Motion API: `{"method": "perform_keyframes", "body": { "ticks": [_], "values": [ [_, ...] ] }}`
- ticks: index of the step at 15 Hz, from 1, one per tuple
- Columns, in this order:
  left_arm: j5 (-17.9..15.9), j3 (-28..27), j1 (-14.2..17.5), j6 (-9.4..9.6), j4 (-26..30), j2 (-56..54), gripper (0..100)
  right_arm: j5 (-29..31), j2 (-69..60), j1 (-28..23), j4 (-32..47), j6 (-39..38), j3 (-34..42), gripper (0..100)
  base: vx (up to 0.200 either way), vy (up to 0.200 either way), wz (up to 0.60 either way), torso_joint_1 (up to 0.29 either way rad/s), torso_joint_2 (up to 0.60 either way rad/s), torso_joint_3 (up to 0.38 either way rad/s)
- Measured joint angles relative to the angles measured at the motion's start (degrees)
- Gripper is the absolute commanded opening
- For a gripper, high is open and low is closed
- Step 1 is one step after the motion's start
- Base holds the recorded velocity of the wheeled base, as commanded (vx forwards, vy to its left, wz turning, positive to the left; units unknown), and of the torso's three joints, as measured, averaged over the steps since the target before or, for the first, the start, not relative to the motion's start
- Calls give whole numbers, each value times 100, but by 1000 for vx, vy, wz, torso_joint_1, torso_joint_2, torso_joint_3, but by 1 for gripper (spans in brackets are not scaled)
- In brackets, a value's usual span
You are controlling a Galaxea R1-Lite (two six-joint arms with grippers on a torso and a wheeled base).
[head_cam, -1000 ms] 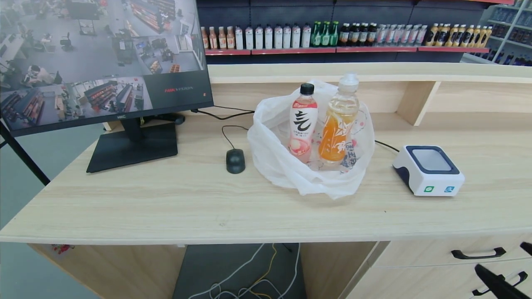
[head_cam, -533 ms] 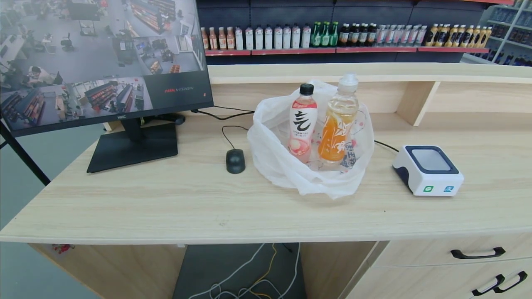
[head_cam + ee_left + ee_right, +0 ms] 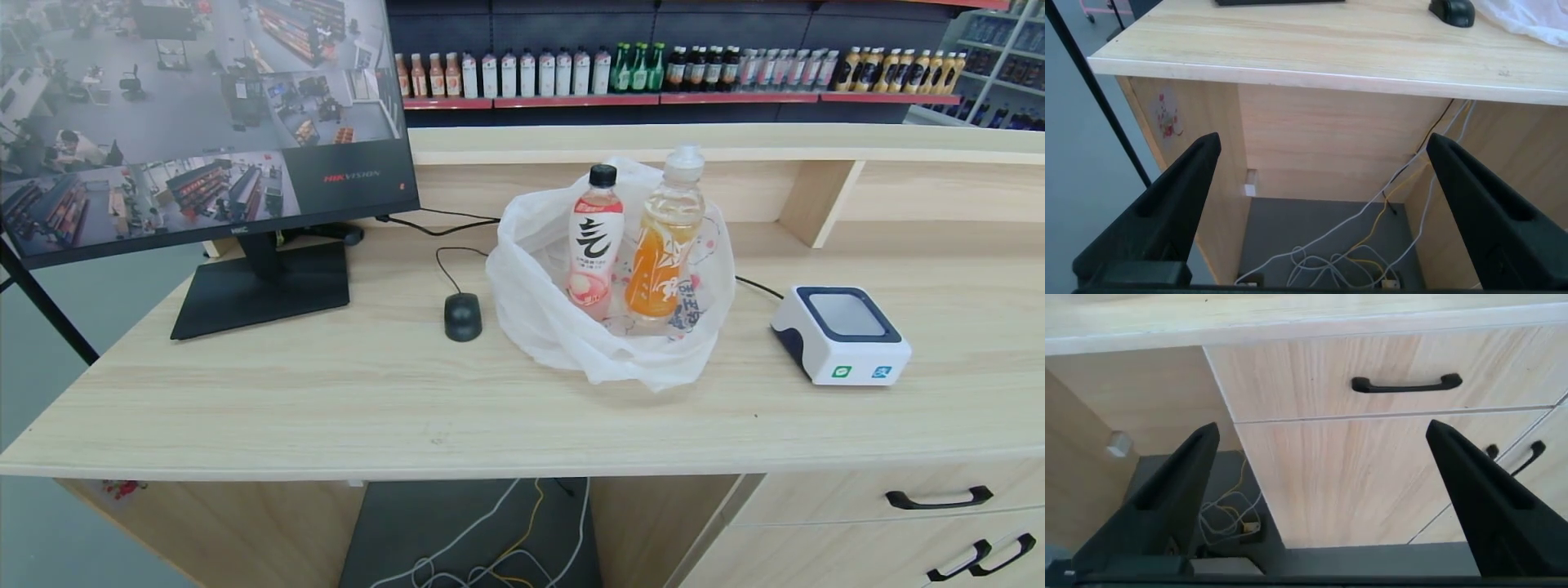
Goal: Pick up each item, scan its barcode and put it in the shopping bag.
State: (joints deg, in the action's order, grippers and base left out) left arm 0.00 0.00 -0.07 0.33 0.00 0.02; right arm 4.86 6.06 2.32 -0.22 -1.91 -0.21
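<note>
The right gripper [image 3: 1323, 429] has dipped to about counter [image 3: 326, 408] height. It hangs open before the drawers, and the left gripper [image 3: 1323, 147] is open in front of the counter edge. Farther back, the pink bottle [image 3: 594, 253] and orange bottle [image 3: 663, 253] stand upright in the shopping bag [image 3: 543, 327]. They look full, smooth and probably weighty, so a mid-body grasp suits them; the bag is limp film.

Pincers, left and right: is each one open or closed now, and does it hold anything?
Left pincer: open, holding nothing.
Right pincer: open, holding nothing.
</note>
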Motion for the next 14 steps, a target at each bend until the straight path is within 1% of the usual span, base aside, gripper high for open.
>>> {"method": "perform_keyframes", "body": {
  "ticks": [3,7,8,14],
  "values": [
    [0,0,0,-20,0,0,100,-55,-430,-172,-5,-29,10,100,-200,0,0,4,-1,1],
    [0,0,0,11,0,0,100,-57,-603,-205,-5,-35,11,100,0,0,0,0,0,0],
    [-2,0,0,-6,0,0,100,-60,-608,-207,-5,-35,11,100,0,0,0,0,0,0],
    [0,0,12,-26,0,0,100,-55,-619,-199,4,-35,11,100,0,-200,0,9,8,2]
  ]
}}
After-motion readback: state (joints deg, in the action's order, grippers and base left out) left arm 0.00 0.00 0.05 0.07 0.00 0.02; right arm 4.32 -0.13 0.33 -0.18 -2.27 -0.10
